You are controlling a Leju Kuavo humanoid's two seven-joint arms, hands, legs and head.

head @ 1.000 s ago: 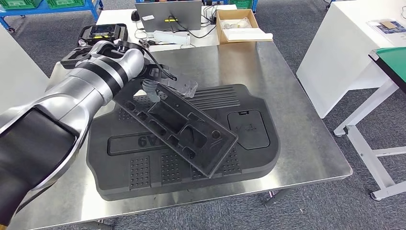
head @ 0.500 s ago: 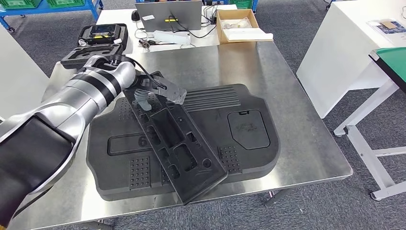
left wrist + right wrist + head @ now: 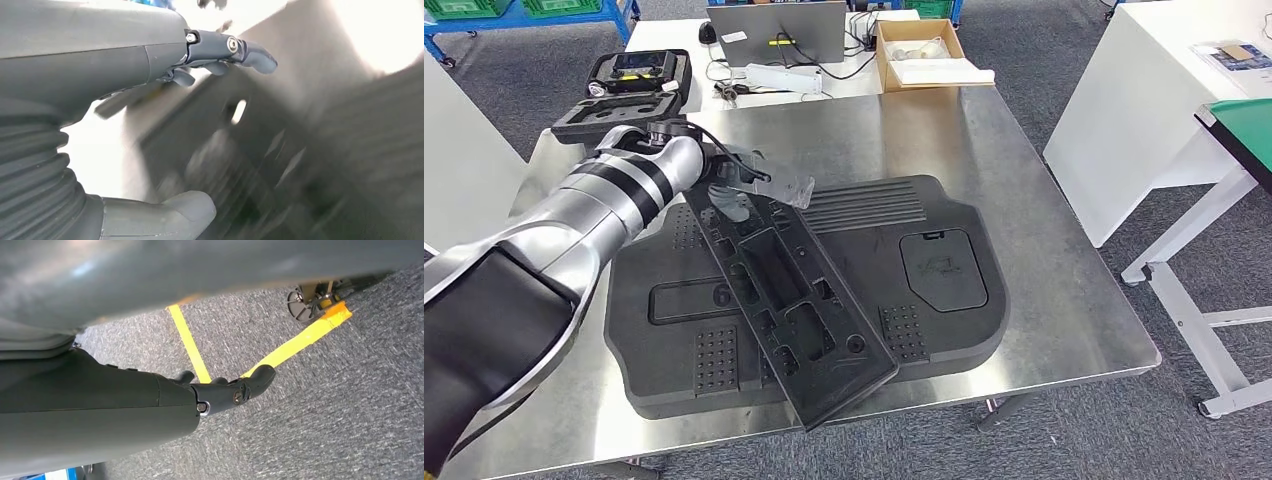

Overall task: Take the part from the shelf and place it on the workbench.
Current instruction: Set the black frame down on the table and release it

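Nearest, overhanging the front edge of the bench: low end of the long black part, lying slantwise across the big black moulded panel. Further up, left robot hand at the part's far end, thumb and fingers open, no longer gripping its edge. Right robot hand hanging over carpet, fingers loosely apart, holding nothing. Probably placing step, nearly done. Next: move the hand away, leaving the part where it lies. Beyond: cardboard box, laptop.
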